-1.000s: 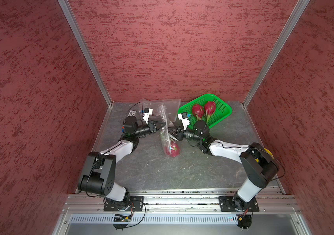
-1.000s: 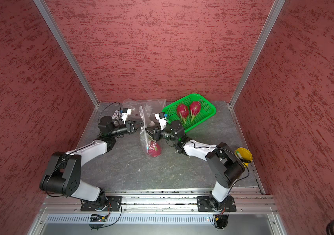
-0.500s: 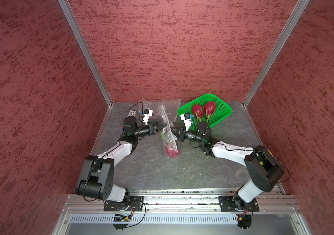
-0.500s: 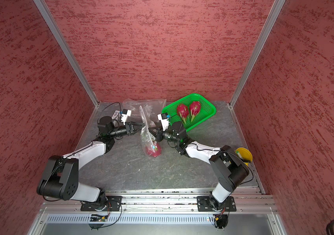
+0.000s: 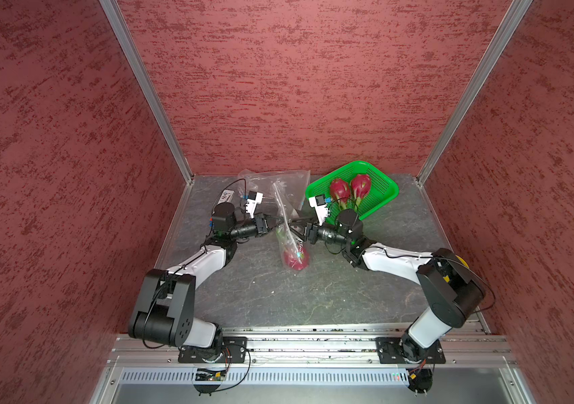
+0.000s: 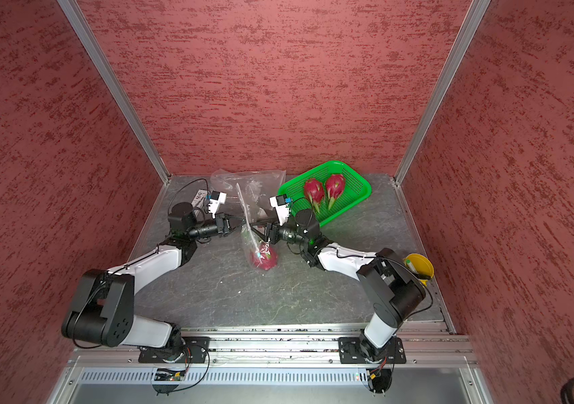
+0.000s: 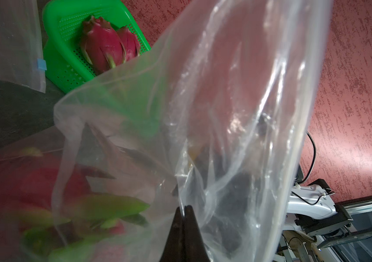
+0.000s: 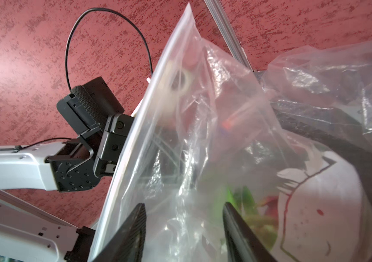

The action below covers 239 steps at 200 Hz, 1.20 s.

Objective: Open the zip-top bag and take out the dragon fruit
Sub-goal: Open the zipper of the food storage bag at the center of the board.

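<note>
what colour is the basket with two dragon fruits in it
Bright green basket, clearest in a top view.

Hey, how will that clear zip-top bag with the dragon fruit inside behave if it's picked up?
Probably floppy: the zip-top bag wrinkles where the left gripper pinches it. Likely bottom-heavy, since the dragon fruit sits at its low end. Glossy film, so maybe slippery.

The workspace is enclosed on 3 sides by walls (image 5: 278, 87) clad in a dark red, streaked, rough-textured covering; the back wall is joined to the side walls by 2 slanting aluminium posts (image 5: 145, 91). The floor is formed by a grey stone-patterned slab (image 5: 296, 297) marked with pale veins. Along its near edge an aluminium rail (image 5: 313, 344) is laid, and below it a slotted grey strip (image 5: 313, 377) is seen. A paler sheen is seen high on the back wall
</note>
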### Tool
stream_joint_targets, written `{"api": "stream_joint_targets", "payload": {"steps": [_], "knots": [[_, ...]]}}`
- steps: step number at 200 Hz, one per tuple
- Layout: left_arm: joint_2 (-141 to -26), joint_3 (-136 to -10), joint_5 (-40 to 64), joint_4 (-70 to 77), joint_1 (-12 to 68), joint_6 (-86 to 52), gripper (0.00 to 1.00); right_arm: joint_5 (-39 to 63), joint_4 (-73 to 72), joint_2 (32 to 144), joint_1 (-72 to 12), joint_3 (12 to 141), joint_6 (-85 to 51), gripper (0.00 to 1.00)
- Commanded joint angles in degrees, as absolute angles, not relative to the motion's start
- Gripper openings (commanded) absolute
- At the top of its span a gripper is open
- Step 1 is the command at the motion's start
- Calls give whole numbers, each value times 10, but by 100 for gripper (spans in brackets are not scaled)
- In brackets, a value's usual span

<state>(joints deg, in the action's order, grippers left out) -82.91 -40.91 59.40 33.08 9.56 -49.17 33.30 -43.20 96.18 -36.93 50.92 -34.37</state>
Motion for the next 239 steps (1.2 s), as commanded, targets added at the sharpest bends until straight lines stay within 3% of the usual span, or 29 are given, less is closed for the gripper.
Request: {"api": "stream_joint_targets", "payload": {"steps": [1, 20, 40, 59, 144, 239], "knots": [[-840, -409, 596, 366, 101, -503, 0, 358, -483, 987, -374, 511, -376, 55], [-842, -410, 595, 370, 102, -506, 0, 364, -500, 999, -375, 511, -392, 47], [-841, -411, 595, 364, 100, -504, 1, 354, -494, 994, -375, 509, -388, 18], [-836, -412, 595, 349, 93, -498, 2, 331, -469, 970, -372, 502, -366, 0], [-792, -412, 577, 232, 33, -449, 0, 204, -358, 860, -318, 442, -338, 0], [-782, -402, 561, 244, 19, -463, 0, 192, -380, 835, -296, 401, -363, 0]]}}
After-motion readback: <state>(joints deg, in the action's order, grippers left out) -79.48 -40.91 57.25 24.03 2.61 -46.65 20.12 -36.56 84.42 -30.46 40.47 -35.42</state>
